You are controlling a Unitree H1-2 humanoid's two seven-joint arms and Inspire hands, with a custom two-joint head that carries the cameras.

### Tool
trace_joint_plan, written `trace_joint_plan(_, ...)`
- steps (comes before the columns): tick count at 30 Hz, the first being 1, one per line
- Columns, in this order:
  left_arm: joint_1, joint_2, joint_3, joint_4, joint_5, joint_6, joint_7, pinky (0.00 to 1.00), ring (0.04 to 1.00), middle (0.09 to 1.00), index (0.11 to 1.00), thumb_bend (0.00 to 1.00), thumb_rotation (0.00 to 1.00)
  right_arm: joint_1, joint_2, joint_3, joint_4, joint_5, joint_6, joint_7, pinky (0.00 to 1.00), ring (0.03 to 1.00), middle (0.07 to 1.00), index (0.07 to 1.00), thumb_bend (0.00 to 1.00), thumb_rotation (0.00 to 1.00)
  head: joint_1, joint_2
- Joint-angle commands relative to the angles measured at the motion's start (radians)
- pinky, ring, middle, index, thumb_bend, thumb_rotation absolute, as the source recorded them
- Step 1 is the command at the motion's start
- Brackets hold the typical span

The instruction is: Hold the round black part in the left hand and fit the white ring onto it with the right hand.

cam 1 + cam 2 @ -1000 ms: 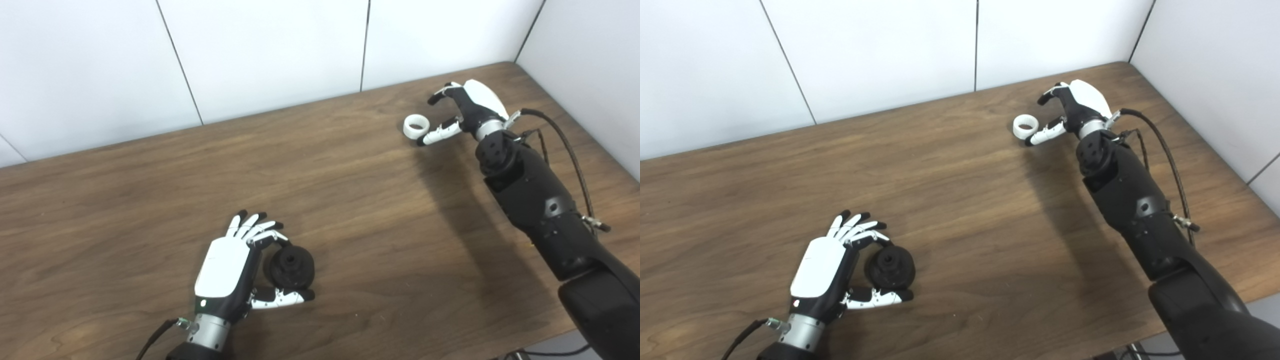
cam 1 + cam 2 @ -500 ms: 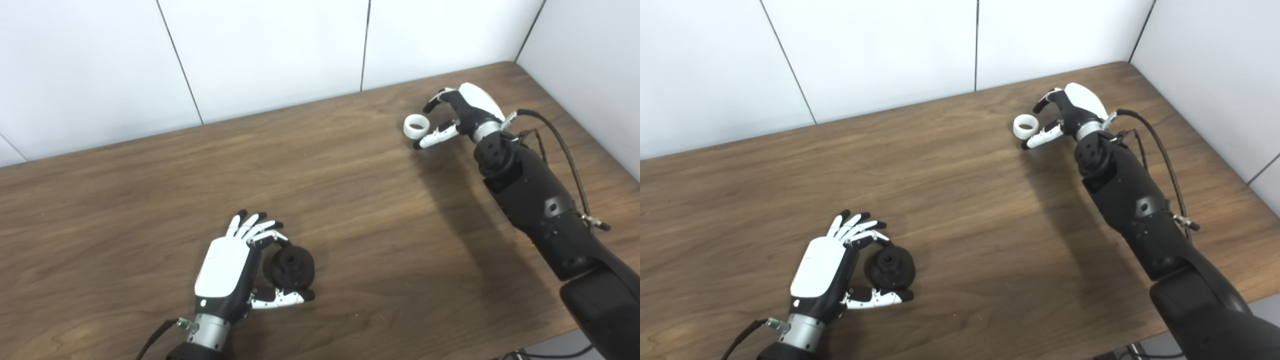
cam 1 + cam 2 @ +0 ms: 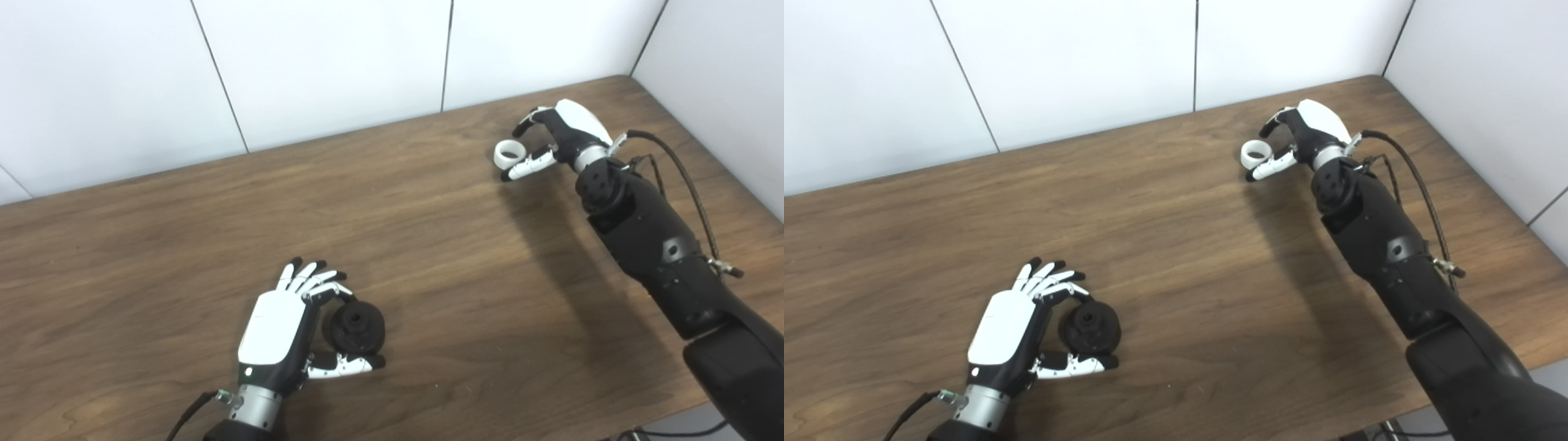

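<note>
The round black part [image 3: 356, 326] rests on the wooden table [image 3: 429, 245] near the front. My left hand [image 3: 274, 334] lies beside it on its left, with one finger curled over its far edge and the thumb along its near edge, pinching it. The other fingers stretch out. The white ring [image 3: 508, 153] lies flat on the table at the far right. My right hand [image 3: 560, 131] is open just right of the ring, with its thumb on the near side and its fingers arched over the far side. It does not grip the ring.
White wall panels stand behind the table and along its right side. The table's right corner is close behind my right hand. A black cable [image 3: 686, 184] runs along my right forearm.
My right hand has moved a little to the left, closer around the white ring. The ring, the left hand and the black part have not moved.
</note>
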Motion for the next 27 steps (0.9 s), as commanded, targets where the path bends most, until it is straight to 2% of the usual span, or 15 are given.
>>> trace_joint_plan(1, 0.032, 0.023, 0.001, 0.016, 0.022, 0.014, -0.015, 1.00, 0.912, 0.806, 0.484, 0.52, 0.06, -0.053, -0.016, -0.012, -0.018, -0.009, -0.017, -0.016, 0.94, 0.963, 0.914, 0.661, 0.83, 0.23, -0.001, 0.003)
trace_joint_plan(11, 0.033, 0.021, 0.002, 0.012, 0.025, 0.020, -0.018, 1.00, 0.908, 0.808, 0.484, 0.52, 0.06, -0.052, -0.023, -0.009, -0.017, -0.014, -0.010, -0.012, 0.94, 0.966, 0.915, 0.658, 0.81, 0.23, 0.002, 0.005)
trace_joint_plan(17, 0.034, 0.020, 0.004, 0.006, 0.025, 0.024, -0.024, 1.00, 0.911, 0.811, 0.485, 0.52, 0.06, -0.049, -0.025, -0.015, -0.018, -0.006, -0.017, -0.013, 0.93, 0.962, 0.911, 0.643, 0.81, 0.20, 0.002, 0.008)
trace_joint_plan(27, 0.037, 0.019, 0.007, 0.002, 0.024, 0.024, -0.025, 1.00, 0.911, 0.810, 0.484, 0.52, 0.06, -0.062, -0.027, -0.001, -0.012, -0.013, 0.008, 0.013, 0.95, 0.966, 0.908, 0.644, 0.81, 0.23, 0.003, 0.010)
